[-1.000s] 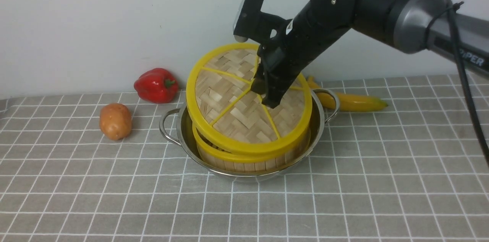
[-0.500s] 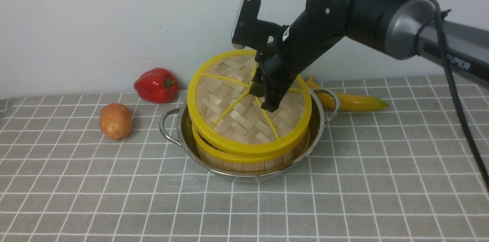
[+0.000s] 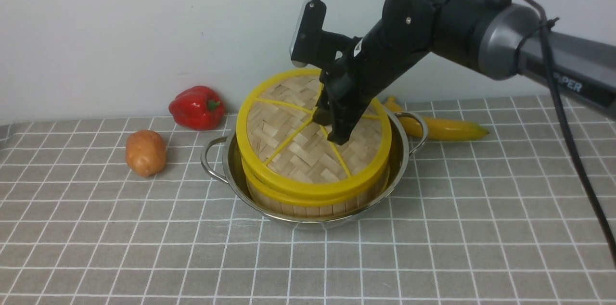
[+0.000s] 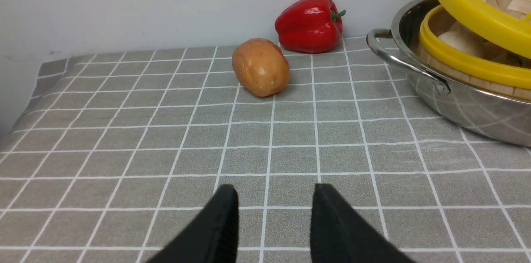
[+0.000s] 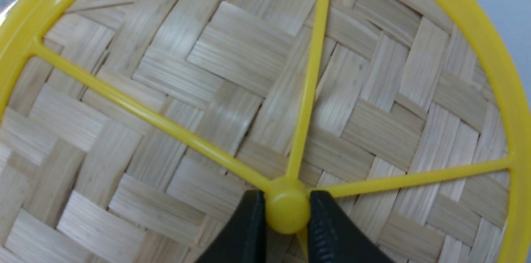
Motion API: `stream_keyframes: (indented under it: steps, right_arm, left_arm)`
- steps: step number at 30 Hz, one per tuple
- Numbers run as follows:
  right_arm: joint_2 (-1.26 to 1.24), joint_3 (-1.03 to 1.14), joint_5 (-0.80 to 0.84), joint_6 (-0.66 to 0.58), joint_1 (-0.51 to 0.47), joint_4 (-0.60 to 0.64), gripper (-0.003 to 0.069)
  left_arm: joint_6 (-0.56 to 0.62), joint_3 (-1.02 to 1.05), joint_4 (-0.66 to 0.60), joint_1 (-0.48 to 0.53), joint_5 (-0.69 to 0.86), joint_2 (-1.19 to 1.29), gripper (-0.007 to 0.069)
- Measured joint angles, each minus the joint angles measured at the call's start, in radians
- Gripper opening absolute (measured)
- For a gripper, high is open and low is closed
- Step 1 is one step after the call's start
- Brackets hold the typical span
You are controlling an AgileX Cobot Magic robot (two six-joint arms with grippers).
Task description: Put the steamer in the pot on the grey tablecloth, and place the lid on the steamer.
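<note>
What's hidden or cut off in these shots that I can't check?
- Steamer contents: front view, covered by the lid.
- Lid seating at the back: front view, blocked by the right pincer.
- Banana: front view, partly behind the pot.
- Left pincer: wrist view, cut off by the edge.

A staged robot test setup is shown, dressed as a kitchen scene rather than a real kitchen. A table is covered by a grey tablecloth [image 3: 481, 228] with a white grid, set against a plain, bare white wall [image 3: 120, 21]. A black robot arm [image 3: 433, 31] with exposed cabling and partial lettering on its casing is seen reaching over the table. Kitchen props are laid out: a steel pot [image 3: 231, 170] holding a bamboo steamer [image 3: 313, 206], a glossy red pepper [image 3: 196, 108], a potato [image 3: 145, 152] and a banana [image 3: 447, 128]. No stove, sink or cupboards are visible.
</note>
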Motion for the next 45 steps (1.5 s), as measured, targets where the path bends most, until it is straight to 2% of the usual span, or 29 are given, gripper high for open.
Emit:
stream_keyframes:
  steps: [12, 14, 21, 25, 34, 45]
  right_arm:
    - [0.008, -0.001, -0.004, -0.005, 0.0, 0.0, 0.0147]
    - [0.008, -0.001, -0.005, -0.006, 0.0, 0.0, 0.0171]
    - [0.008, -0.001, -0.014, -0.011, 0.0, 0.0, 0.0339]
    - [0.008, -0.013, -0.035, -0.013, 0.0, -0.004, 0.0367]
    - [0.004, -0.05, -0.032, 0.018, 0.0, -0.004, 0.0367]
    - [0.046, -0.05, -0.008, 0.024, 0.0, -0.008, 0.0263]
  left_arm:
    - [0.0, 0.0, 0.0, 0.0, 0.0, 0.0, 0.0242]
    - [0.0, 0.0, 0.0, 0.0, 0.0, 0.0, 0.0242]
    - [0.0, 0.0, 0.0, 0.0, 0.0, 0.0, 0.0242]
    - [0.0, 0.0, 0.0, 0.0, 0.0, 0.0, 0.0242]
    - [0.0, 0.0, 0.0, 0.0, 0.0, 0.0, 0.0242]
    - [0.0, 0.0, 0.0, 0.0, 0.0, 0.0, 0.0242]
